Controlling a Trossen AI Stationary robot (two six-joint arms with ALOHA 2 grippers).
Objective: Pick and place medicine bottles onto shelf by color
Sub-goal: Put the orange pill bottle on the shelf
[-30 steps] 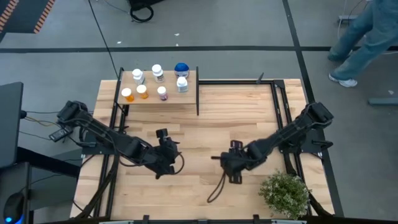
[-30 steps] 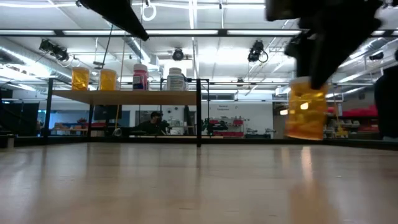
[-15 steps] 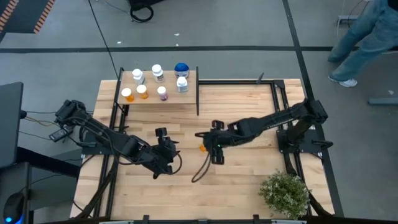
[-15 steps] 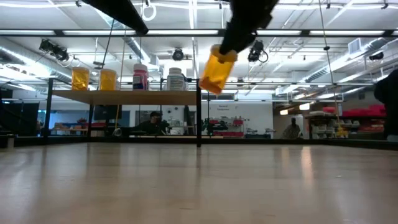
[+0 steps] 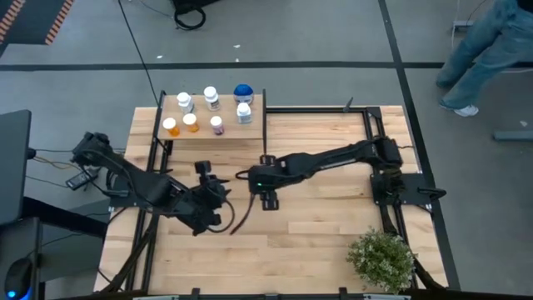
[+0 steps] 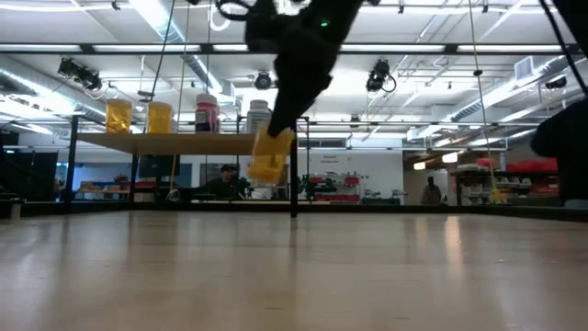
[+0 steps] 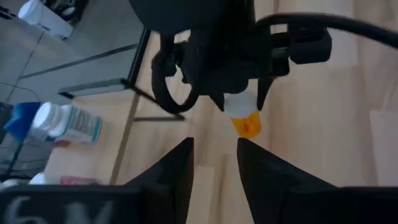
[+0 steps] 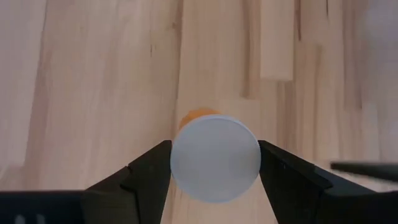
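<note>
High view: right gripper (image 5: 248, 177) reaches over mid-table, in front of the shelf (image 5: 213, 133); left gripper (image 5: 206, 185) sits just beside it.

Low view: orange bottle (image 6: 269, 156) hangs above the table.

Right wrist view: fingers (image 8: 149, 171) clamp the white cap (image 8: 215, 158).

Left wrist view: jaws slightly parted, holding nothing.

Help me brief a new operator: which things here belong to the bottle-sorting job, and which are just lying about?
Job: orange bottle held in right gripper; bottles standing on shelf; left gripper, empty.
Lying about: potted plant; person standing nearby.
</note>
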